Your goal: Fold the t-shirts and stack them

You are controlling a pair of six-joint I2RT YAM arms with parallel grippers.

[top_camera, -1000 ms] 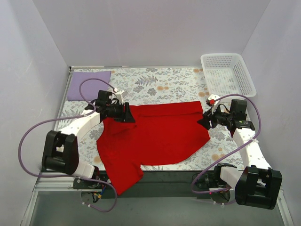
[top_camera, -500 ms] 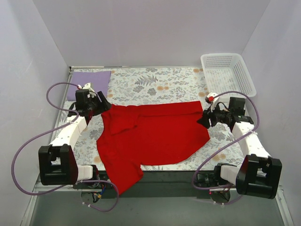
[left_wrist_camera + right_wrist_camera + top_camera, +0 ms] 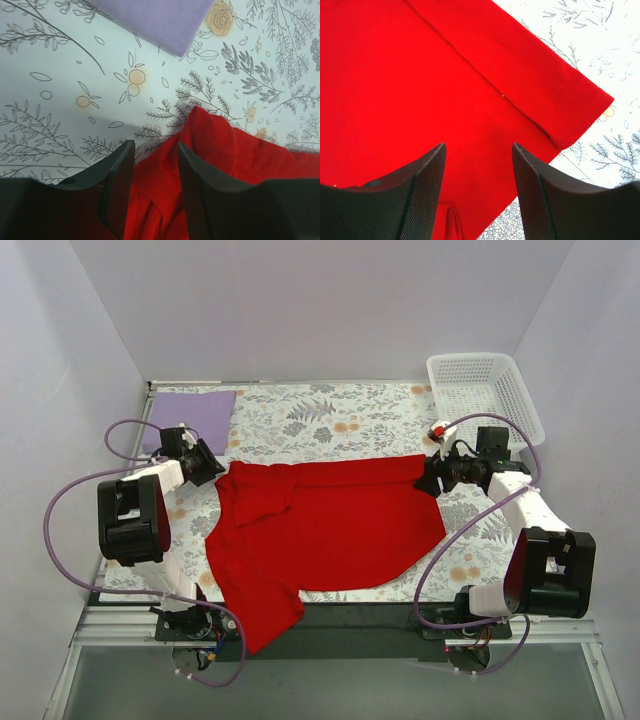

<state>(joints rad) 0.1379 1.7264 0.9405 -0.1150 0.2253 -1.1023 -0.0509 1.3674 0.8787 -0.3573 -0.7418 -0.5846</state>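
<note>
A red t-shirt lies spread on the floral table, one sleeve hanging over the near edge. My left gripper is at the shirt's far left corner. In the left wrist view its jaws stand open, with red cloth lying between and under them. My right gripper is at the shirt's far right corner. In the right wrist view its jaws stand open above the red cloth. A folded purple shirt lies at the far left and also shows in the left wrist view.
A white mesh basket stands at the far right corner. Grey walls enclose the table on three sides. Purple cables loop from both arms. The floral tablecloth is bare behind the red shirt.
My left gripper has drawn back left from over the shirt to its far left corner, the arm swinging outward. My right gripper has shifted slightly farther back along the shirt's right edge.
</note>
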